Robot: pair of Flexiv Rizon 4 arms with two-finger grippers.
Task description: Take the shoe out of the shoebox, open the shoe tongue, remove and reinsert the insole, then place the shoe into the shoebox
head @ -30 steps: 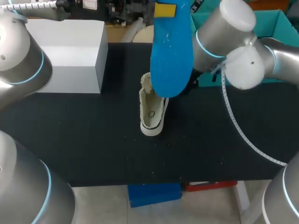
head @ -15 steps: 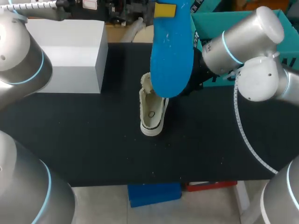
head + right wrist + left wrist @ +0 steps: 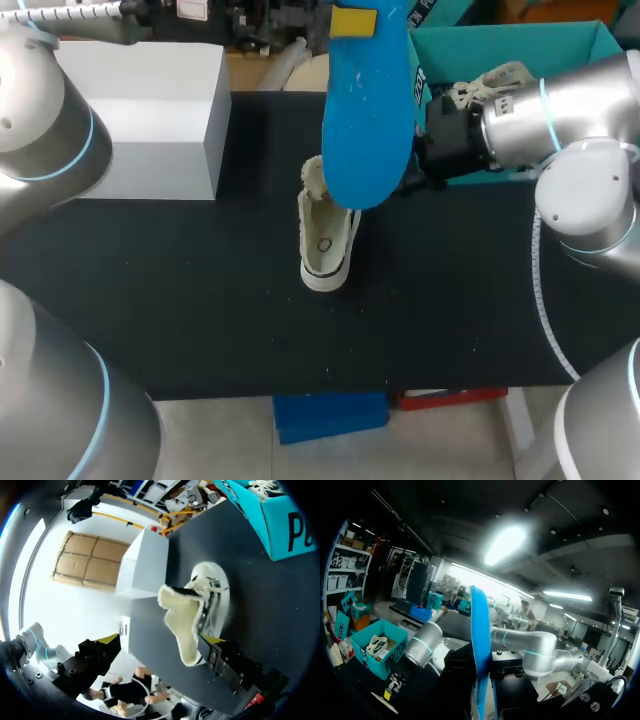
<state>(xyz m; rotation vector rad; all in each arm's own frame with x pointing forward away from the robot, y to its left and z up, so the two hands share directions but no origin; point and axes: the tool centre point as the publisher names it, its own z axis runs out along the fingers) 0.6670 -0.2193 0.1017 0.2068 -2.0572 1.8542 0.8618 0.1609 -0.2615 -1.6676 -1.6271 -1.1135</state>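
The blue insole (image 3: 366,110) is held raised above the black table (image 3: 180,300), clamped from both sides at one end by the left gripper (image 3: 481,672). In the left wrist view it is seen edge-on, its long axis running straight out along the fingers. In the head view its broad end is seen over the far part of the white shoe (image 3: 325,245).

The shoe is set upright on the table near the middle. Its long axis runs from the near edge to the far edge, with the open heel toward the near edge and the laced toe toward the far edge. Its fleece tongue (image 3: 184,622) is folded out and lies beyond the widely spread fingers of the right gripper (image 3: 160,642), clear of them.

The teal shoebox (image 3: 440,45) is placed at the far right, with a second shoe (image 3: 490,82) inside. A white box (image 3: 140,110) is placed at the far left.
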